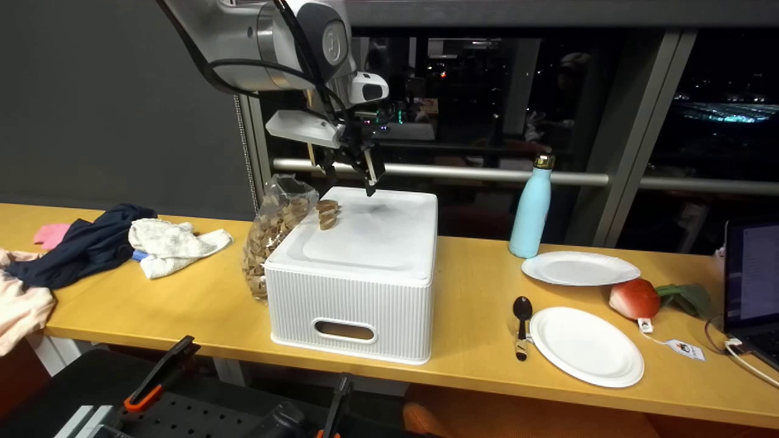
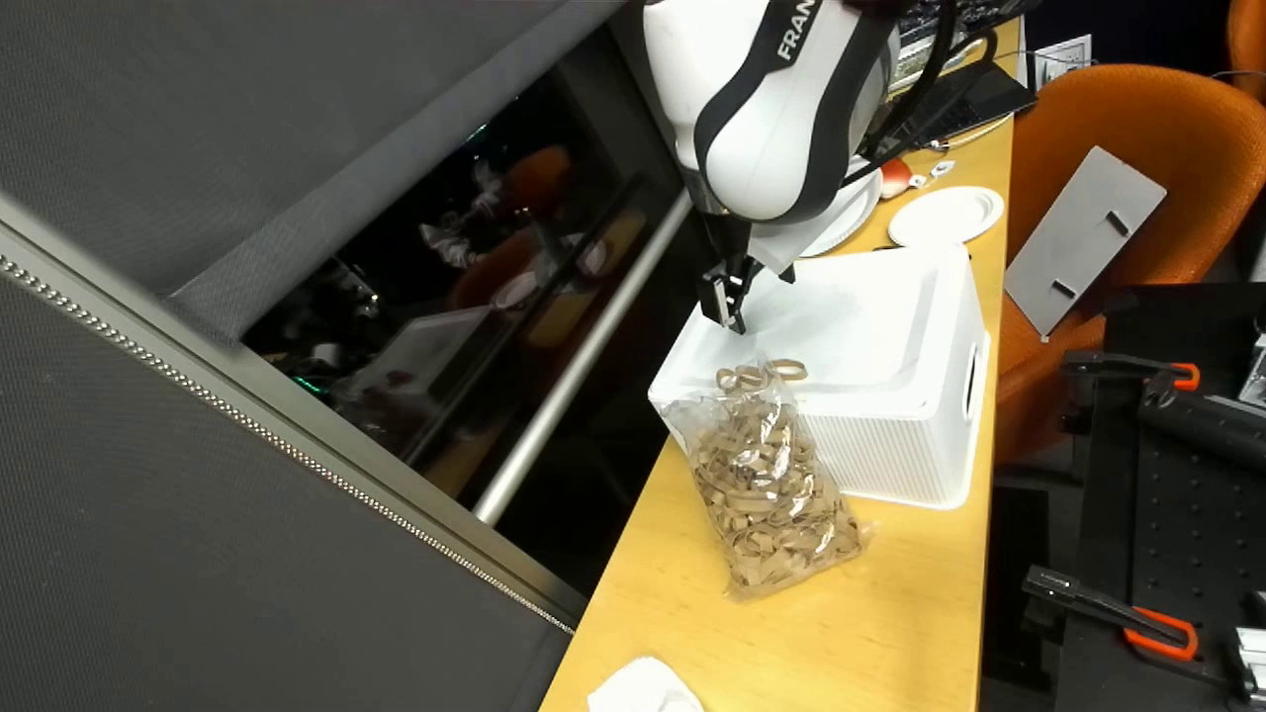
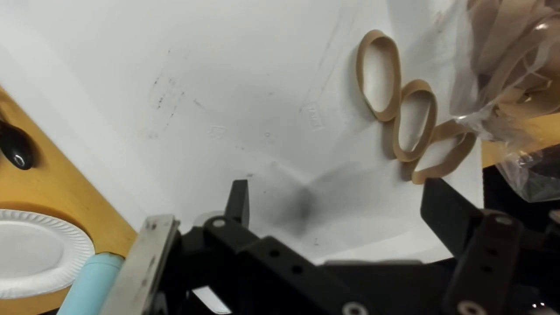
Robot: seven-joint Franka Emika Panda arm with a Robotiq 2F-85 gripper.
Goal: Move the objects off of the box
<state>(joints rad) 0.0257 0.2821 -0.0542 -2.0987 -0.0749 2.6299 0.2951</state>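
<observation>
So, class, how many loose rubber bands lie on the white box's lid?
3, in a diagonal row in the wrist view: upper band, middle band, lower band. The clear plastic bag may hide more.

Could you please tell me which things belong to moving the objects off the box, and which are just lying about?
For the job: three tan bands, white box, open gripper.
Lying about: bag of bands, blue bottle, two white plates, black spoon, white cloth, laptop.

An exterior view faces the window (image 1: 475, 121) across the table (image 1: 471, 310); an exterior view, tilted, looks along it over the bag (image 2: 767, 485). Both stand back and share the box (image 1: 365, 286); the wrist view looks down closely on its lid (image 3: 262, 100).
</observation>
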